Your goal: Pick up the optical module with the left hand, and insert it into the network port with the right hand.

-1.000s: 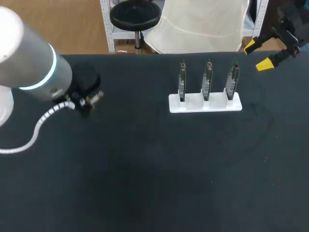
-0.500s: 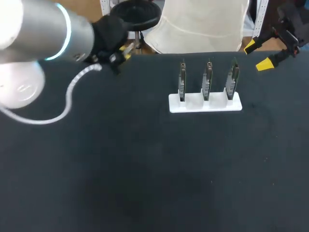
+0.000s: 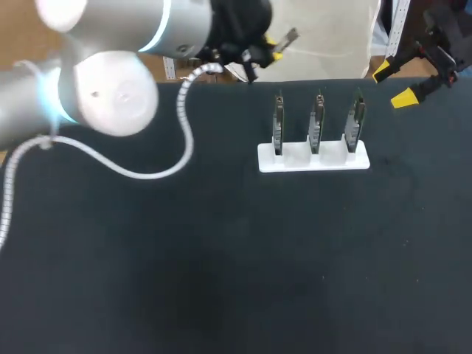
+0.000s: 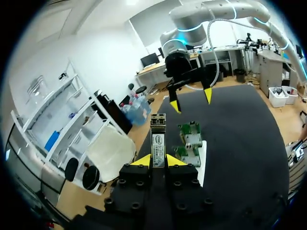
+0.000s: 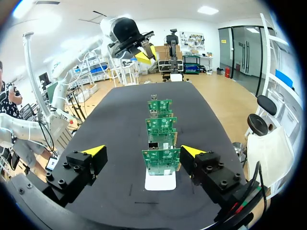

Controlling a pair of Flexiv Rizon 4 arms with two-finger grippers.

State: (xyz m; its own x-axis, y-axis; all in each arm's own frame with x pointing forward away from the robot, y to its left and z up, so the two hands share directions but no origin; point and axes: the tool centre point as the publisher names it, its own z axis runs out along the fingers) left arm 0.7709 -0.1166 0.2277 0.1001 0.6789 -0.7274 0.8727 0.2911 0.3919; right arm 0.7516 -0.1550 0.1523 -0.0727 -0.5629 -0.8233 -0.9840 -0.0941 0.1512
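Some text can be read here. The optical module [image 4: 158, 140] carries a white label with dark print that reads "intel". The green circuit boards [image 5: 161, 159], at eight o'clock from the right gripper [image 5: 143, 150], show tiny white markings that are illegible.

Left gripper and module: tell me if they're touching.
Touching. The left wrist view shows the left gripper clamping the module between its fingers from both sides.

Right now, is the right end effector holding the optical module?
No, the left end effector grips the optical module; the right end effector is open.
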